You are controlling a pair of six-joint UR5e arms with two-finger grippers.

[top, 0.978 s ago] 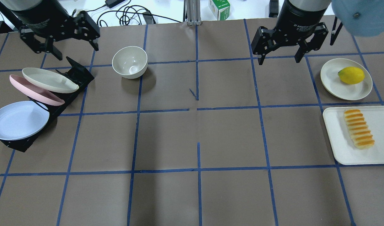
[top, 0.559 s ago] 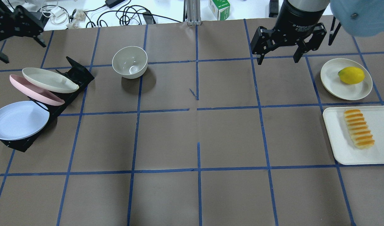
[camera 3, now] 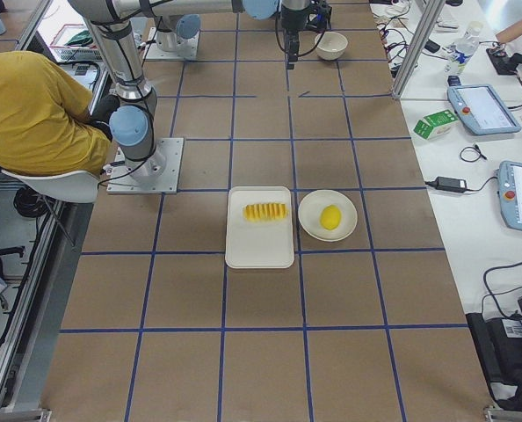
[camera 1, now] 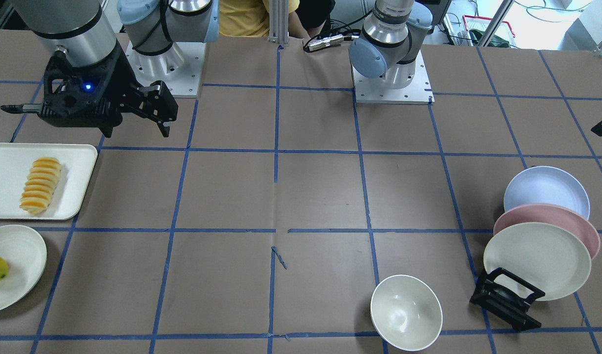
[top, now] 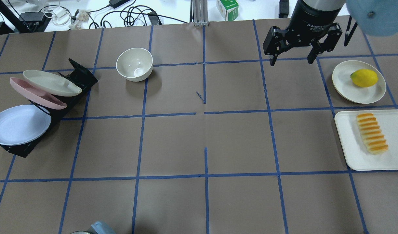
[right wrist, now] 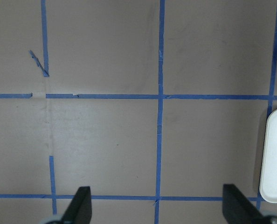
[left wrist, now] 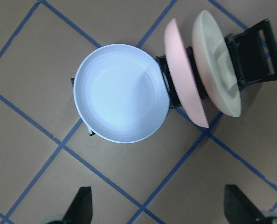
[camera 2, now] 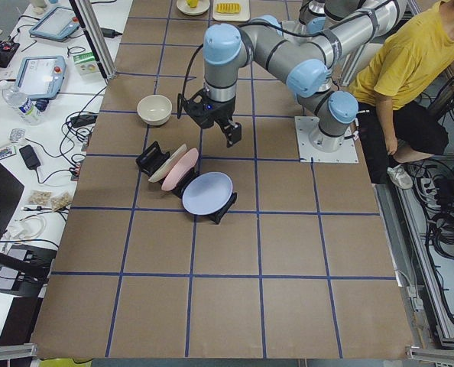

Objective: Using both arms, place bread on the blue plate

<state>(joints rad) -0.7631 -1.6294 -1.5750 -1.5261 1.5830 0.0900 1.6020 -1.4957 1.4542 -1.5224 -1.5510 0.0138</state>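
Note:
The bread (top: 372, 133) lies on a white tray (top: 350, 152) at the right edge; it also shows in the front view (camera 1: 39, 185). The blue plate (top: 18, 125) leans in a black rack (top: 80, 74) at the far left. In the left wrist view the blue plate (left wrist: 120, 91) sits just ahead of my open, empty left gripper (left wrist: 162, 210). The left gripper is out of the overhead view. My right gripper (top: 292, 61) is open and empty, hovering at the back right, well behind the tray. In the right wrist view (right wrist: 158, 210) only the tray's corner (right wrist: 276, 158) shows.
A pink plate (top: 33, 94) and a cream plate (top: 49, 83) lean in the same rack behind the blue one. A white bowl (top: 134, 64) stands at the back, left of centre. A lemon (top: 364, 78) lies on a cream plate (top: 345, 86) behind the tray.
My left gripper has moved left and out of the overhead view. My right gripper has barely moved. Plates, bread and bowl have not moved.

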